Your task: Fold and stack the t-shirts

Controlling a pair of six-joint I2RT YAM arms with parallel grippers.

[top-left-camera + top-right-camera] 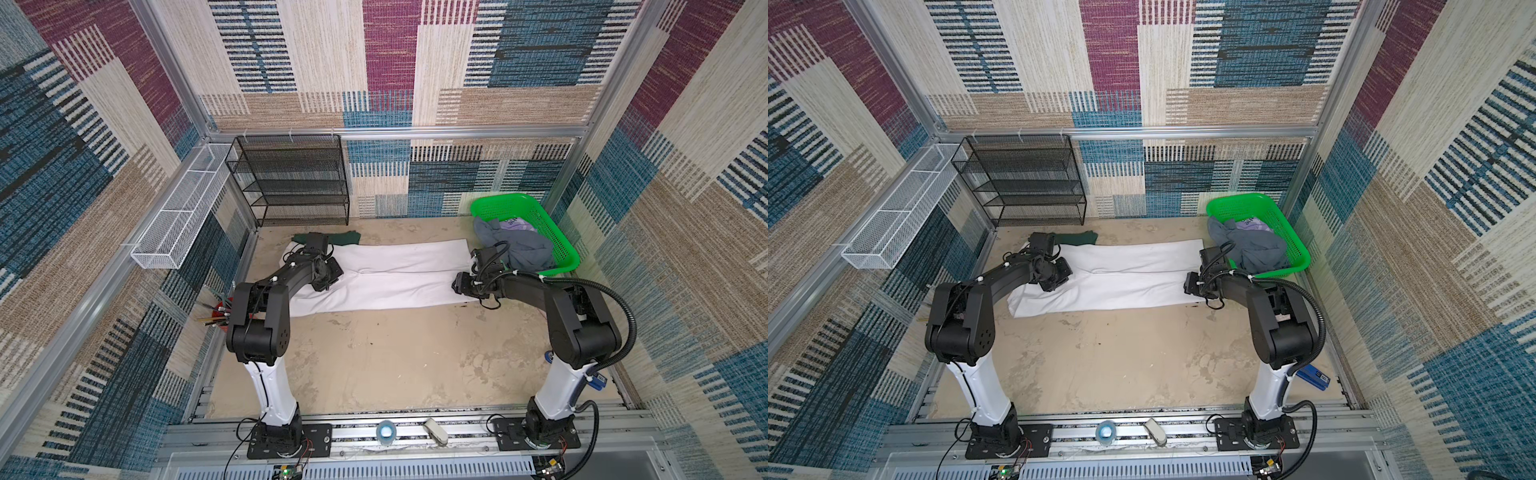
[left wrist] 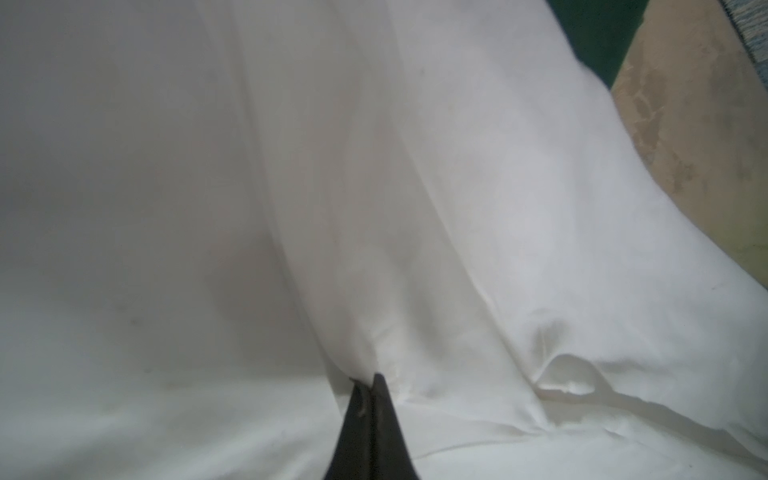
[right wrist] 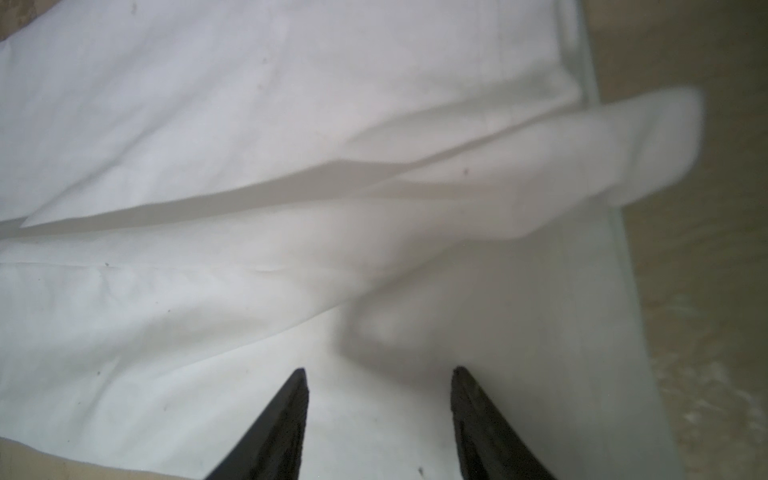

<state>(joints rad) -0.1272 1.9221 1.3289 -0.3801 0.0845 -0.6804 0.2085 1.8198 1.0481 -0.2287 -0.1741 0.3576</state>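
On white t-shirt (image 1: 395, 270), left end effector (image 2: 368, 379) pinching fold, open tabletop (image 1: 395, 357) alongside

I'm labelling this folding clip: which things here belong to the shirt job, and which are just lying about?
Job: white t-shirt, pinched by the left gripper, right gripper open over it; dark green t-shirt; grey t-shirt.
Lying about: green basket, black mesh shelf, white wire tray, pot of brushes.

Patchwork carpet walls (image 1: 390, 50), alu frame (image 1: 415, 133), stained beige floor (image 1: 395, 353); blk mesh shelf (image 1: 291, 183) at back, wht wire tray (image 1: 183, 212) left.
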